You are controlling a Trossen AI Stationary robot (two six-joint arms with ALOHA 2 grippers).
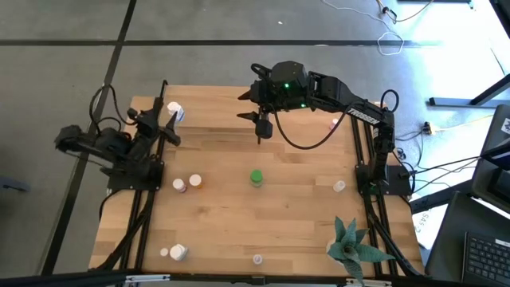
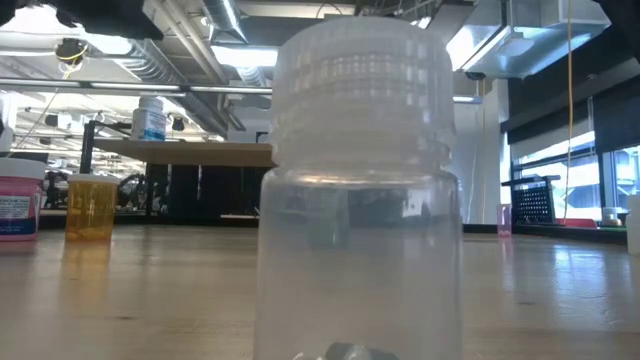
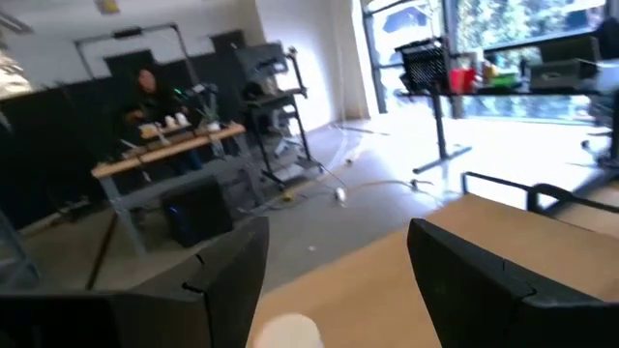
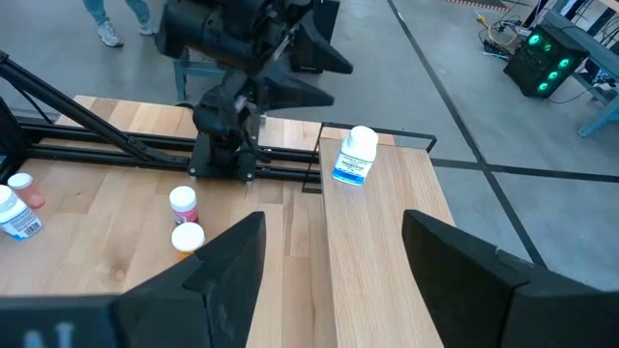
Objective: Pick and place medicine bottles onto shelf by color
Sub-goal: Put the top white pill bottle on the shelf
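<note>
With its fingers apart and empty, the right hand [image 1: 260, 127] hangs over the shelf's [image 1: 215, 119] far-middle part, the upright green medicine bottle [image 1: 256, 177] standing nearer the surface's [image 1: 239, 231] centre; the left hand [image 1: 169, 121], also apart, is moving by the white bottle [image 1: 174, 111].

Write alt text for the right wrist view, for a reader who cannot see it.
The right hand, fingers open and empty, hangs over the wooden table. Ahead, a white bottle with a blue label stands on the shelf by the left arm. Two small white-capped bottles stand nearer.
</note>
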